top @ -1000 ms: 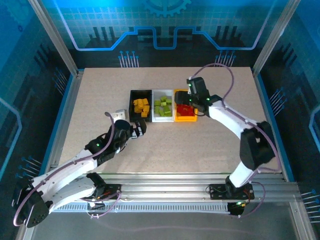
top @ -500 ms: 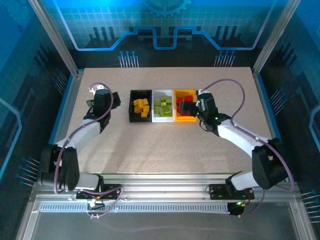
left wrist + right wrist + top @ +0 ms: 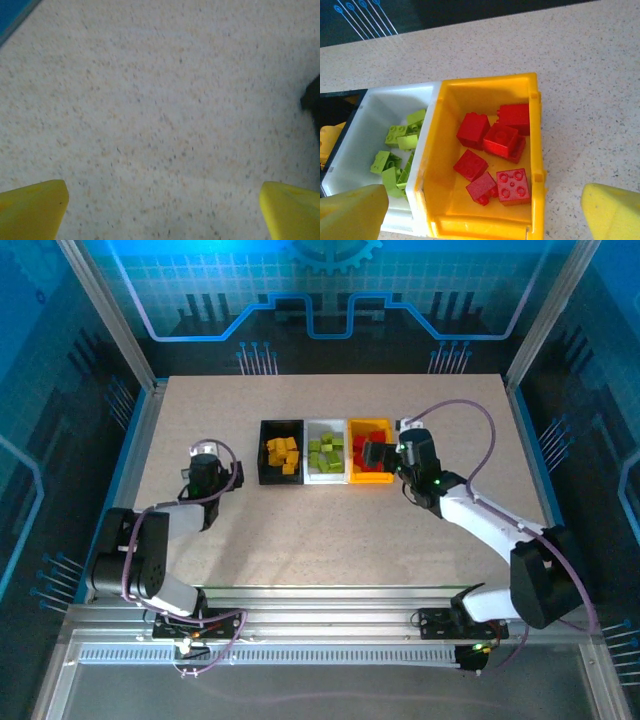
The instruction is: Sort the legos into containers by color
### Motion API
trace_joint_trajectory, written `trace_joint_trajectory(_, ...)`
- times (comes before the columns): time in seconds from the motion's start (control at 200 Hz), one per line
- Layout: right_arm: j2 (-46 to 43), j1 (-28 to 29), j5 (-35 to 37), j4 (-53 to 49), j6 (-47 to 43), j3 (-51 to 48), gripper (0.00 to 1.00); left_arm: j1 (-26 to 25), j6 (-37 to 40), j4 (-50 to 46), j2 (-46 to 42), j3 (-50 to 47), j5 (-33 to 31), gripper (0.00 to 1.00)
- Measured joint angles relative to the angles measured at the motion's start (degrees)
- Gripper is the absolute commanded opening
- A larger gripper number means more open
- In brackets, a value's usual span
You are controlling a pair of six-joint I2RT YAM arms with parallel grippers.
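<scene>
Three containers stand in a row: a black bin (image 3: 264, 452) with yellow legos (image 3: 283, 453), a white bin (image 3: 307, 454) with green legos (image 3: 325, 452), and a yellow bin (image 3: 370, 478) with red legos (image 3: 360, 462). My right gripper (image 3: 376, 453) hovers open over the yellow bin's right side. In its wrist view several red legos (image 3: 512, 186) lie in the yellow bin (image 3: 440, 165) above my gripper (image 3: 485, 210), beside green legos (image 3: 395, 135) in the white bin (image 3: 360, 135). My left gripper (image 3: 212, 472) is open and empty over bare table (image 3: 165, 210), left of the bins.
The speckled table (image 3: 330, 540) stretches in front of the bins. A dark corner (image 3: 312, 100) shows at the right edge of the left wrist view. Metal frame posts and rails border the table.
My left arm swung from the table's middle to the far left, then drew back toward the near edge. My right gripper shifted beside the yellow bin and its jaws widened.
</scene>
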Motion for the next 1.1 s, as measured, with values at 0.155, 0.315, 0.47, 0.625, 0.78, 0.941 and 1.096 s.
trace_joint_trajectory(0.155, -4.63, -0.11, 3.30, 3.98, -4.52, -4.46, 1.00, 0.07, 1.66, 11.96, 0.83, -3.96, 5.01, 0.99)
trace_joint_trajectory(0.315, -9.57, -3.78, 7.65, 9.27, -11.39, -9.22, 1.00, 0.09, 1.79, 18.69, 2.21, -7.93, 4.39, 0.99)
trace_joint_trajectory(0.47, -10.03, -11.63, 11.02, 13.03, -15.45, -13.73, 1.00, -0.02, 1.81, 21.68, 2.34, -7.93, 3.54, 0.99)
trace_joint_trajectory(0.625, -5.18, -14.78, 12.33, 18.32, -18.38, -18.95, 1.00, -0.07, 2.21, 22.77, 2.34, -7.93, 3.56, 0.99)
trace_joint_trajectory(0.78, 1.49, -17.11, 9.16, 23.30, -20.09, -20.59, 1.00, -0.07, 2.23, 22.95, 2.34, -7.93, 3.56, 0.99)
trace_joint_trajectory(0.941, 6.73, -17.77, 4.68, 27.26, -21.49, -20.41, 1.00, -0.07, 2.23, 23.04, 2.34, -7.93, 3.56, 0.99)
trace_joint_trajectory(1.096, 8.24, -18.14, 1.95, 36.22, -22.36, -23.50, 1.00, -0.07, 2.23, 23.04, 2.34, -7.93, 3.56, 0.99)
